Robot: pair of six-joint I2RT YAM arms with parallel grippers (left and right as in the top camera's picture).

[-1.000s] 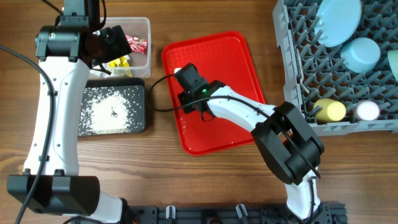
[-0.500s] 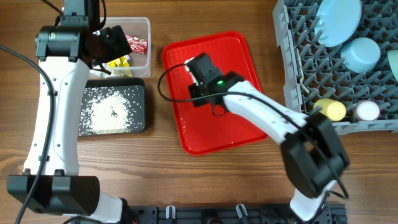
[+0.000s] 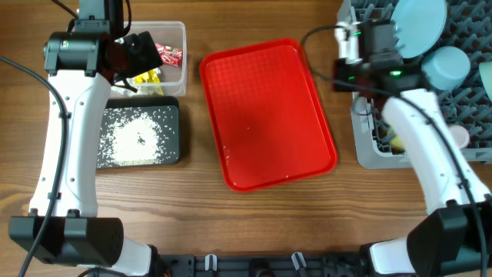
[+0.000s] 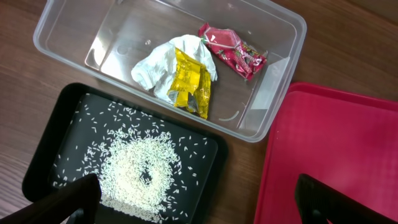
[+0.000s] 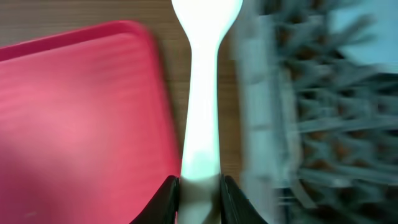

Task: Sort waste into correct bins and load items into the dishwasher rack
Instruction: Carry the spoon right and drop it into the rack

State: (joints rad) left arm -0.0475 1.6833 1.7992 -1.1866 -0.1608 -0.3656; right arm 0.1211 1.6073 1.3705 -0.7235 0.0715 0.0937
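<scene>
Overhead view: shows the right gripper above the left edge of the large grey plastic dishwasher rack, beside the flat red plastic tray on the brown wooden table. Shows a pale blue round plate and a pale blue bowl standing among the rack's pegs.

Right wrist view, blurred: fingers pressed in on the handle of a white plastic spoon, pinching it from both sides. Spoon bowl pointing away from the claw, hanging over the strip of table between tray and rack wall.

Left wrist view: left gripper spread wide, nothing between its fingers, hovering over the two bins. In the clear see-through rectangular tub, lying together: a crumpled white napkin touching a crumpled yellow wrapper, with a small red wrapper just beside them. In the shallow black rectangular tub, just beside the clear one: loose white rice-like grains, heaped in a rough ring.
</scene>
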